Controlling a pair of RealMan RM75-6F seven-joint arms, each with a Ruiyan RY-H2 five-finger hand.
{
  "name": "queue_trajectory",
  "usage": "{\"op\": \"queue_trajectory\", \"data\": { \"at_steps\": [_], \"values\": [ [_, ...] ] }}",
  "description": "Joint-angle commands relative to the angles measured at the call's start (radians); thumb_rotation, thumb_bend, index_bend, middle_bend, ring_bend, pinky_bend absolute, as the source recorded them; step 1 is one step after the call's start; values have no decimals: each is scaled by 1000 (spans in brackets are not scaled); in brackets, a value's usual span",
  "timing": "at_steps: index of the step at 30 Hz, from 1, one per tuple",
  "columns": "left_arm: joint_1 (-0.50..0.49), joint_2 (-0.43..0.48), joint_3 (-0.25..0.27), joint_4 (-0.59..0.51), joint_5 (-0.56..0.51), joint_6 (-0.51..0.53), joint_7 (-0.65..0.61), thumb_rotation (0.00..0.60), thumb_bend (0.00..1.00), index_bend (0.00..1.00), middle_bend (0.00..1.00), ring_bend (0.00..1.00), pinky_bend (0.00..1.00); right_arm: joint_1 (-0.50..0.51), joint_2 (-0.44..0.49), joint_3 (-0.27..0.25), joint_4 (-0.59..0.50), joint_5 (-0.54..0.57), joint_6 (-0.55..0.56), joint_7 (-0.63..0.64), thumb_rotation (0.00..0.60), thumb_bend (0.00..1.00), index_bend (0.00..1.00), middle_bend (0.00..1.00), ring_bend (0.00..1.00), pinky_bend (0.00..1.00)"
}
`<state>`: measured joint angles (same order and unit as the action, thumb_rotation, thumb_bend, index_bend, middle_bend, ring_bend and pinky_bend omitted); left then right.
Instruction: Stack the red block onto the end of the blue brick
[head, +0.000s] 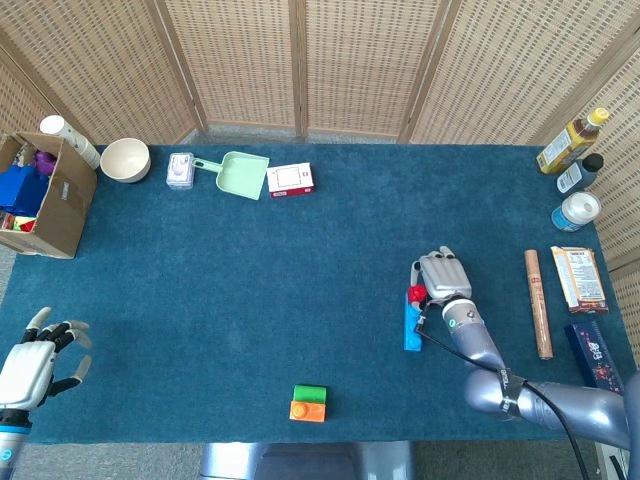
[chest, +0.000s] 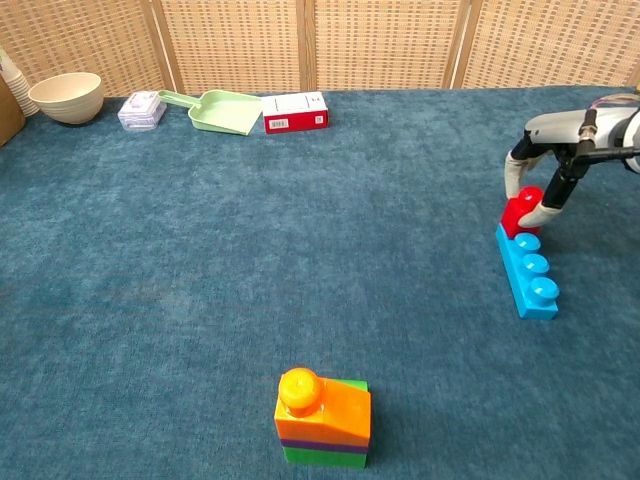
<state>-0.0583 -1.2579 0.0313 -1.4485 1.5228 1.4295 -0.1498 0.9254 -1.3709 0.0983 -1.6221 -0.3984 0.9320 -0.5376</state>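
Chest view, right hand (chest: 545, 180) pinching one red block (chest: 520, 212) on one blue brick (chest: 529, 272), left hand (head: 35, 362) empty, fingers spread

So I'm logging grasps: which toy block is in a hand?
The red block, pinched by the right hand on the blue brick's far end.

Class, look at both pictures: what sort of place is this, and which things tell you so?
Probably a staged robot-testing tabletop: a blue carpeted table fenced by woven wicker screens, and a metal robot hand gripping a red toy block.
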Motion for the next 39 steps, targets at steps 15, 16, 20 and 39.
{"op": "queue_trajectory", "data": {
  "at_steps": [15, 16, 20, 39],
  "values": [
    [0, 0, 0, 1, 3, 1, -1, 600, 468, 486, 335, 313, 73, -2, 41, -6, -35, 22, -20, -11, 600, 249, 270, 214, 89, 84],
    [-1, 0, 0, 1, 3, 1, 0, 600, 468, 487, 335, 313, 74, -1, 45, -7, -38, 24, -23, -12, 600, 250, 255, 210, 86, 84],
    [-2, 1, -1, -2, 4, 2, 3, 600, 468, 486, 335, 313, 73, -3, 64, -7, -52, 28, -30, -6, 600, 250, 227, 198, 71, 84],
    [10, 44, -20, -38, -1, 47, 30, 600, 467, 486, 334, 311, 73, -150, 147, 112, -135, -227, 202, 258, 600, 276, 381, 208, 55, 84]
  ]
}}
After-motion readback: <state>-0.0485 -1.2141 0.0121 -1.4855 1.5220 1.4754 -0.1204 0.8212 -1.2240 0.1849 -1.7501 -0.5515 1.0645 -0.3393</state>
